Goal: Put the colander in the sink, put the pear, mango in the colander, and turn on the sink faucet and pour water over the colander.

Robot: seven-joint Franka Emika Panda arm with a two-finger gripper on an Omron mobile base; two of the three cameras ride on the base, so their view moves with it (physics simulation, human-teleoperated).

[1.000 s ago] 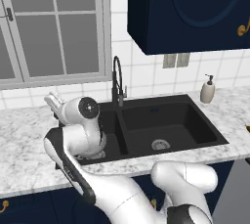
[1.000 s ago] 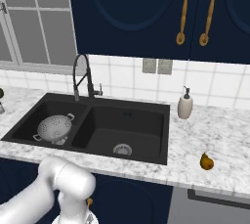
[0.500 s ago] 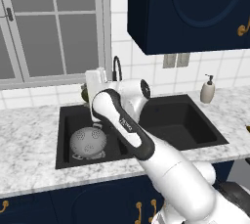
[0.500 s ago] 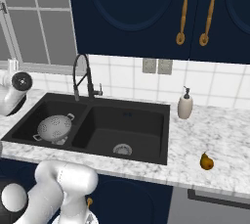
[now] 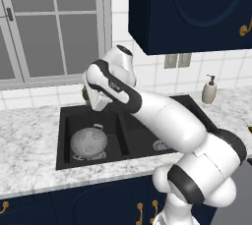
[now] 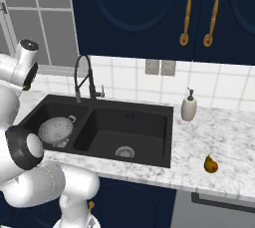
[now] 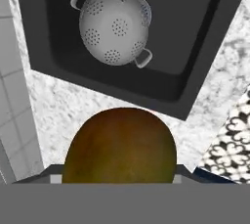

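hand view: smooth brown-green mango (image 7: 119, 145) grasped in jaws, above marble counter | perforated steel colander (image 7: 115, 25) in left basin of matte black sink (image 6: 149, 117) | right base view: pear (image 6: 211, 164) on right counter

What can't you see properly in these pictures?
- Left base view: the sink faucet is hidden behind the arm.
- Left base view: the pear is cut off by the right edge, leaving just a sliver.
- Hand view: the bottom of the mango is hidden behind the grey gripper body.
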